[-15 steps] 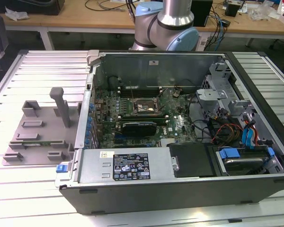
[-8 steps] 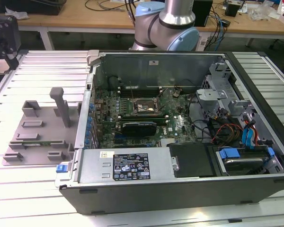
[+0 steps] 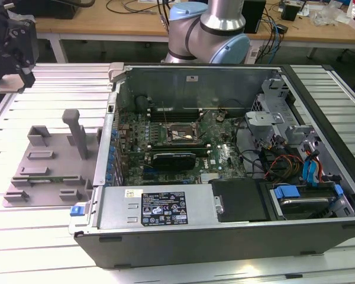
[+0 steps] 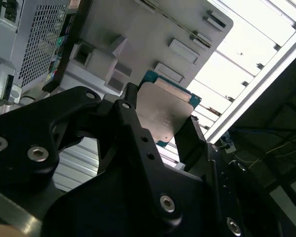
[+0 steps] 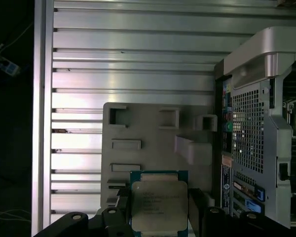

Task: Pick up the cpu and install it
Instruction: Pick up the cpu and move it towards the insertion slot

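The cpu [image 5: 159,206] is a flat, nearly square chip with a dull silvery-grey metal lid and a thin blue-green border. Being square, it has no clear long axis. The gripper [image 5: 159,213] is closed on it, one black finger against each of two opposite edges. The cpu hangs above the grey holder plate [image 5: 153,133], its lid facing away from the plate and its edges about parallel to the plate's edges.

This is a robotics lab or an electronics workshop. In the middle of the exterior view an open computer case [image 3: 225,236] lies on a table [image 3: 41,248] of aluminium profiles. At the top centre stands a robot arm [image 3: 210,32], and along the top edge a wooden workbench [image 3: 106,26] carries loose cables [image 3: 130,8].
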Controlling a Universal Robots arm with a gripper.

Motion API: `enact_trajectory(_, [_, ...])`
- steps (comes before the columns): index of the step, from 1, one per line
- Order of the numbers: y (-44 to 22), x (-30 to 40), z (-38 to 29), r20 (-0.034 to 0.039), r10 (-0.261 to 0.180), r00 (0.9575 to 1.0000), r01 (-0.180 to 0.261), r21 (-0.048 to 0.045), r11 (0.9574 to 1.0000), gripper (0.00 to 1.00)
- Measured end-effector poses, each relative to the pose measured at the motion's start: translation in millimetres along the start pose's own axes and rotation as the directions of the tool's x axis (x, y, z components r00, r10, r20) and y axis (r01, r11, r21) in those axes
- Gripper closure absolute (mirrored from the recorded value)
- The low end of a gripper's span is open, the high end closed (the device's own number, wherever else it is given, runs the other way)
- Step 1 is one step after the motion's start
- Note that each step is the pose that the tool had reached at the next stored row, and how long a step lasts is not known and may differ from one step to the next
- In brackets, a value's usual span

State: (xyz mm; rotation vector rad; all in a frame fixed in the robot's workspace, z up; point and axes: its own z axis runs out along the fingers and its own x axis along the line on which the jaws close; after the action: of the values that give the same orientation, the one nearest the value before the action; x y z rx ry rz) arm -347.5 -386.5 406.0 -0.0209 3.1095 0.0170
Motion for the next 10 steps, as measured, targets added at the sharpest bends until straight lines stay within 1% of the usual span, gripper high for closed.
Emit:
enact_trajectory(2, [0.0, -3.1, 0.0, -0.0001, 0.0, 1.0, 0.0, 0.0001, 1.0, 0.45])
enact_trajectory(3, [-0.1, -6.3, 0.1, -0.0001, 0.0, 1.0, 0.0, 0.0001, 1.0, 0.45])
enact_trajectory(6, [-0.1, -11.8, 0.4, 0.0, 0.0, 1.0, 0.0, 0.0001, 1.0, 0.45])
enact_trajectory(10, [-0.3, -20.9, 0.6, -0.0001, 0.0, 1.0, 0.0, 0.0001, 1.0, 0.45])
